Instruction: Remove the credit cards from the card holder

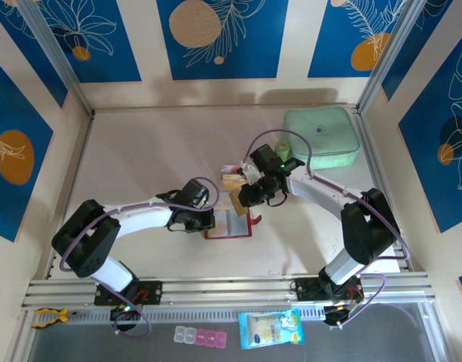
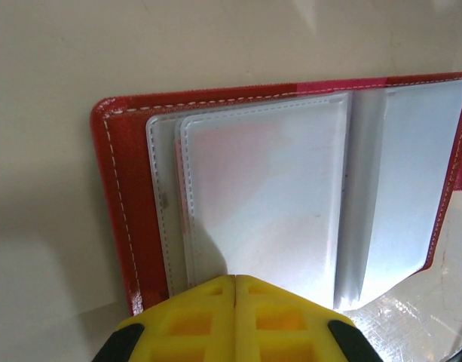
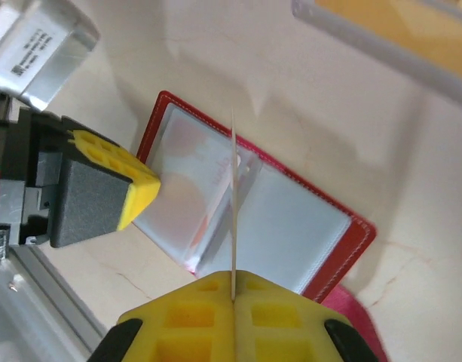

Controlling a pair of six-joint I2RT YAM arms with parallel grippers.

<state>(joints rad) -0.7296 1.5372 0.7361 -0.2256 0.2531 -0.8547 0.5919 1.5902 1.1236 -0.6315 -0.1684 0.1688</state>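
1. The left arm (image 1: 140, 215) is seen reaching in from the left, and its jaws are shut together with nothing between them. In the left wrist view the yellow fingers (image 2: 193, 324) are pressed flat against each other.
2. The tips of the left jaws are set on the left edge of the wallet (image 1: 238, 225), against its clear sleeves (image 2: 268, 196).
3. The wallet is laid open and flat on the tabletop (image 1: 140, 143), near the middle of its near half and between the two arms. Its red cover (image 2: 114, 211) is seen around the pale sleeves, and the sleeve facing the left wrist camera looks empty.
4. One orange card (image 1: 237, 202) is clamped in the right jaws, just above the wallet's far edge. In the right wrist view it is seen edge-on as a thin line (image 3: 233, 188) over the fold of the wallet (image 3: 351, 241). Whether its far end sits in a sleeve cannot be told.
5. Two more cards (image 1: 232, 179) are laid in a clear plastic box just beyond the wallet, an orange-yellow one nearer and a red-and-white one (image 1: 229, 169) behind it.
6. The right arm (image 1: 321, 192) is stretched in from the right.
7. A mint-green case (image 1: 321, 136) is placed at the far right corner, well apart from the wallet.
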